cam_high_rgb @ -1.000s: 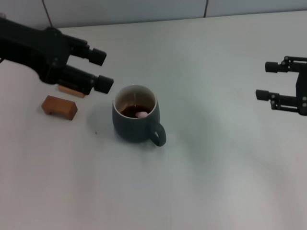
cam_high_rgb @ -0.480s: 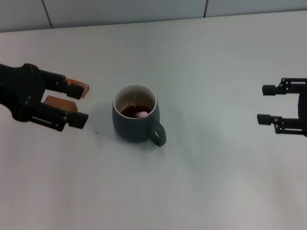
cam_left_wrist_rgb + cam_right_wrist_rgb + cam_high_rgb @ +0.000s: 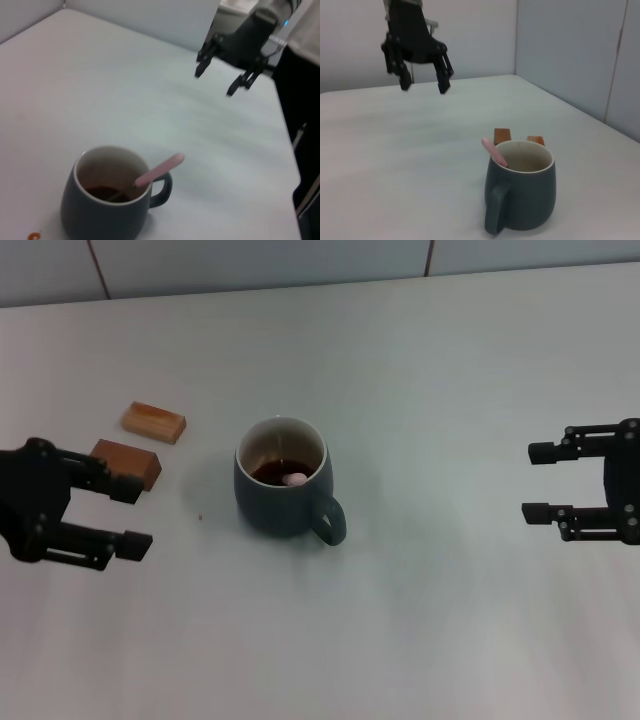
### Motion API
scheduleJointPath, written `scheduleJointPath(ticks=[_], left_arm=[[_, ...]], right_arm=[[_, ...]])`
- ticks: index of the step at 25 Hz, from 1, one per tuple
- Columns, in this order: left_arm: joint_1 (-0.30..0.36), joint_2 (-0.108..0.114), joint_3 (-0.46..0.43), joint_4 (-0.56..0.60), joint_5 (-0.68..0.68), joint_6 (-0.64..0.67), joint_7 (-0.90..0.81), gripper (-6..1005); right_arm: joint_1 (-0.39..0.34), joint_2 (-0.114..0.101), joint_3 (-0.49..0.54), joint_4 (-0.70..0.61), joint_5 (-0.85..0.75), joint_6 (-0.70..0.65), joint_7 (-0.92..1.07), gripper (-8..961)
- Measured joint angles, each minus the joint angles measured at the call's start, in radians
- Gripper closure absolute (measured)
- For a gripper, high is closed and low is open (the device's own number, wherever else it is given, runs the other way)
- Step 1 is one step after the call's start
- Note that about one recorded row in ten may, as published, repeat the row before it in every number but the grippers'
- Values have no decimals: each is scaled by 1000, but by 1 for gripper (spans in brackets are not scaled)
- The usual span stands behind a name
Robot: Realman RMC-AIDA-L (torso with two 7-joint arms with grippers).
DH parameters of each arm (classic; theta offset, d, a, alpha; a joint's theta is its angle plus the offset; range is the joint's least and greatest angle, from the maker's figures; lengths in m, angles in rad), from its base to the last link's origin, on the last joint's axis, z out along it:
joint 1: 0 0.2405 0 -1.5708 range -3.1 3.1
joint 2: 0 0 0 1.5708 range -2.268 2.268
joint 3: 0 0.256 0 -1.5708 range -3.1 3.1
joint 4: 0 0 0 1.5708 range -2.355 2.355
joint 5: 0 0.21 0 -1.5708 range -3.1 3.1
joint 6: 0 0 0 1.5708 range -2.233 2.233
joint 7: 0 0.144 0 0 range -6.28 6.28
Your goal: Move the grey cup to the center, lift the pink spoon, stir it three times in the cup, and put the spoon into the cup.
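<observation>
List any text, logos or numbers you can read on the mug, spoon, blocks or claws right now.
None: no readable text in any view.
grey cup: plain glaze, no print.
pink spoon: plain handle.
Two wooden blocks: unmarked.
Left claw and right claw: plain black, no labels visible.

I'm seeing a dark blue-grey cup (image 3: 285, 490) with cream inside and brown liquid, a pale pink spoon (image 3: 159, 170) handle, two brown wooden blocks (image 3: 154, 422), black grippers (image 3: 128, 515).
</observation>
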Motion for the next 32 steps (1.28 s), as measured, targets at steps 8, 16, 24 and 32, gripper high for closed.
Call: scheduleJointPath(ticks=[8,16,24,32], left_arm=[[61,-53,-88,5,2,-22,231,316],[126,-113,-164,23,18,-66,488,312],[136,-125,-139,18,85,-74,505,311],[116,-124,-117,-25,158,-65,435,309]], right_arm=[[14,-8,-1,26,-16,-8,21,303],[16,-11,1,34,-26,-19,36,302],[16,-17,0,45,-26,-23,36,302],[16,-19,-4,74,-26,-24,16,303]])
